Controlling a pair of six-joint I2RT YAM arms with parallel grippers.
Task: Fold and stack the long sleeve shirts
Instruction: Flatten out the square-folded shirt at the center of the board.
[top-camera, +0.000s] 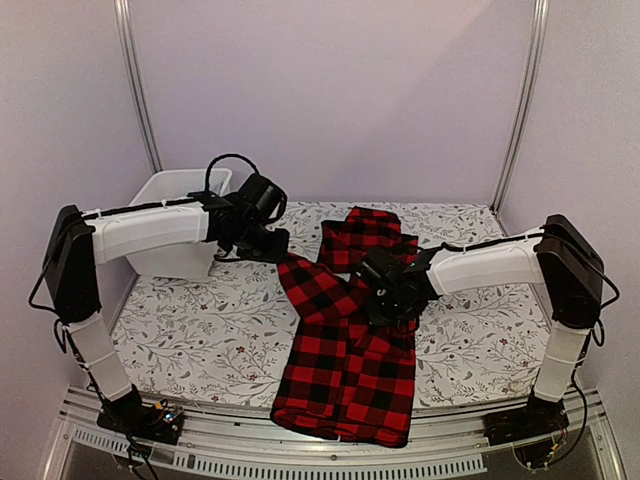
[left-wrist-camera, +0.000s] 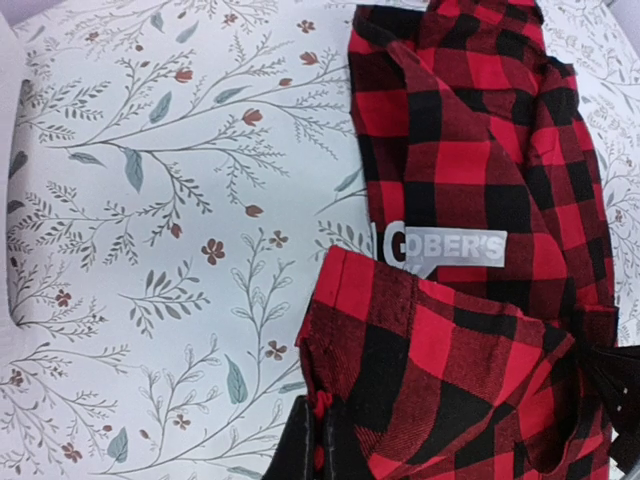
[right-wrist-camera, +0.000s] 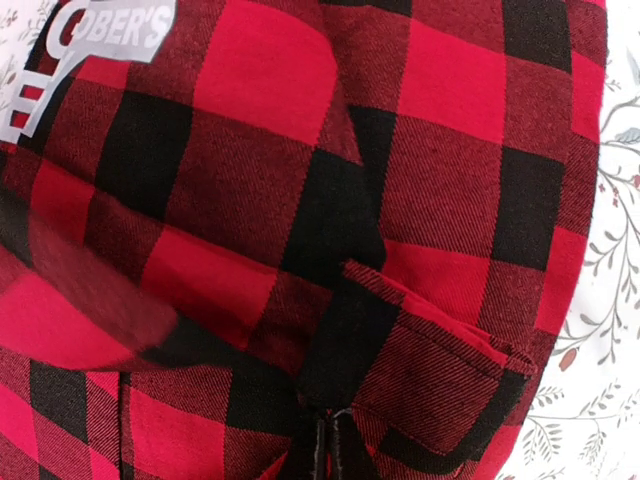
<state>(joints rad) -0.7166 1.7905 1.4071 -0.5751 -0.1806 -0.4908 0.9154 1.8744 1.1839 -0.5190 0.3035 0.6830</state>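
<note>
Left fingers (left-wrist-camera: 296, 452), right fingers (right-wrist-camera: 322, 448) each pinched on thin fold of buffalo-check shirt (top-camera: 345, 370); uneven pull could slip it.

text | white tag (left-wrist-camera: 445, 247) on shirt (left-wrist-camera: 470, 150) | "OBER'S" legible, first letters unclear

Your shirt (top-camera: 345, 370) is soft woven cloth, matt, with a fine diagonal rib up close. Its white lettering (left-wrist-camera: 450, 245) looks smooth and flat. The table cover (top-camera: 200, 340) is matt and printed, the bin (top-camera: 170, 190) smooth white plastic, and the front rail (top-camera: 300, 450) ribbed dull metal.
</note>
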